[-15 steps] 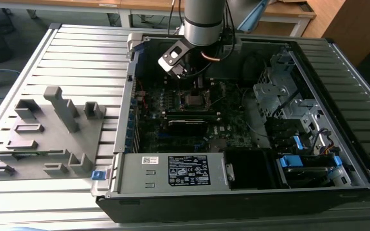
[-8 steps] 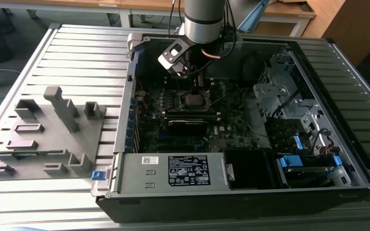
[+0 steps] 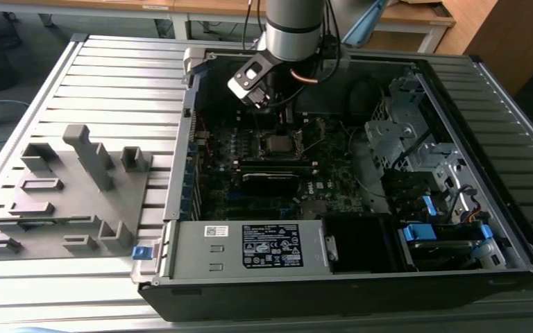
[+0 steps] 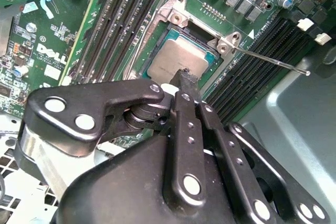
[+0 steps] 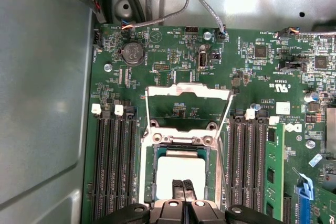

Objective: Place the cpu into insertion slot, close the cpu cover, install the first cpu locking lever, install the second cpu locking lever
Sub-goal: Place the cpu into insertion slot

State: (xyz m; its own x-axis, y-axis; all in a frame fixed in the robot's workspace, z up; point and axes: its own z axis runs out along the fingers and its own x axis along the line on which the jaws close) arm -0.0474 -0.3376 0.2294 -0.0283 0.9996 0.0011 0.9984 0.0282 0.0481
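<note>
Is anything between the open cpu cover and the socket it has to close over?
Yes: the pincer, its tip shut, sits over the cpu in the insertion slot, in the way of the raised cpu cover swinging down.

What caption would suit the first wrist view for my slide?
The cpu lies in the insertion slot, the cpu cover stands open, and the shut pincer is over the cpu's edge.

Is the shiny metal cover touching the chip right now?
Apart. In the first wrist view the cpu cover stands flipped open, green board showing through its cut-out, while the cpu lies uncovered in the insertion slot.
</note>
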